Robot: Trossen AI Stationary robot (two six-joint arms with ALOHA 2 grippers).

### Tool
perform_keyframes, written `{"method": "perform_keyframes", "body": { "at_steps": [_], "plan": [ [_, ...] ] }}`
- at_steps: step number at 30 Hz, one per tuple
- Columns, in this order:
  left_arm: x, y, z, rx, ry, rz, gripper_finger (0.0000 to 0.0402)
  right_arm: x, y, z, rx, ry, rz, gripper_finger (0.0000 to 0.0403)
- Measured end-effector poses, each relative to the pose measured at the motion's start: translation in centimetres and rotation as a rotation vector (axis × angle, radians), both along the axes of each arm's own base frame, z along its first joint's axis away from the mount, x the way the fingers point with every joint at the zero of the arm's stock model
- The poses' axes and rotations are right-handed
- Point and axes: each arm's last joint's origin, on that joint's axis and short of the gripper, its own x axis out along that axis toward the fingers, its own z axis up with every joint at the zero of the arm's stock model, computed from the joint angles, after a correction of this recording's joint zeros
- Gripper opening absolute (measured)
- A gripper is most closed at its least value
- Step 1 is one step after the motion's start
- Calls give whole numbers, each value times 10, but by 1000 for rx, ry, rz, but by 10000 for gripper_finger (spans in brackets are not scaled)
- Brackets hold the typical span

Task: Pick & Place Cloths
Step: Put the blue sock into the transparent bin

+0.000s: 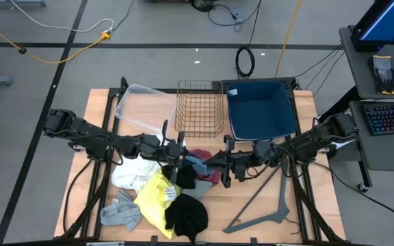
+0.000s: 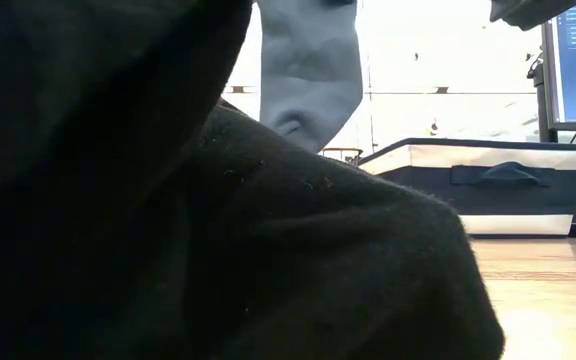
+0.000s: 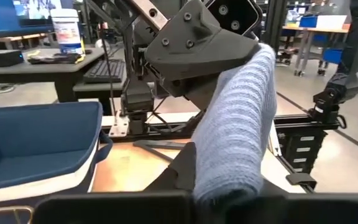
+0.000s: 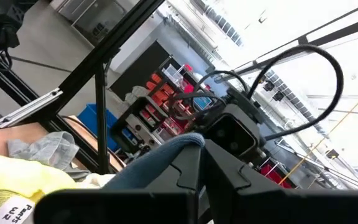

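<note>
Both fingers pinch the teal-blue cloth (image 1: 198, 164); low view shows it hanging.

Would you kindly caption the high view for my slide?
Both grippers shut on a blue-grey cloth above the cloth pile.

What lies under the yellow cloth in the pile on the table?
The yellow cloth lies over the white cloth and beside a black cloth. Bare wooden table shows around the pile, but whatever is directly beneath the yellow cloth is covered.
</note>
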Motion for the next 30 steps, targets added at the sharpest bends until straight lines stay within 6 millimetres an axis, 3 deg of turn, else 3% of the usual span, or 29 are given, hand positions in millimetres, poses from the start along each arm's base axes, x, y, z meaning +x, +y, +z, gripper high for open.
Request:
{"method": "perform_keyframes", "body": {
  "at_steps": [10, 15, 22, 30],
  "plan": [
    [0, 1, -1, -29, 20, -1, 4, 0, 3, -5, 64, 67, 8, 74],
    [-4, 2, 2, -51, 32, 0, 2, -2, 8, -10, 83, 133, -162, 138],
    [-25, 6, 29, -33, -24, 48, 1, -18, 23, -17, 31, 302, -347, 206],
    [-59, 16, 65, 61, -128, 222, 1, -35, 41, -26, 19, 419, -443, 228]
  ]
}}
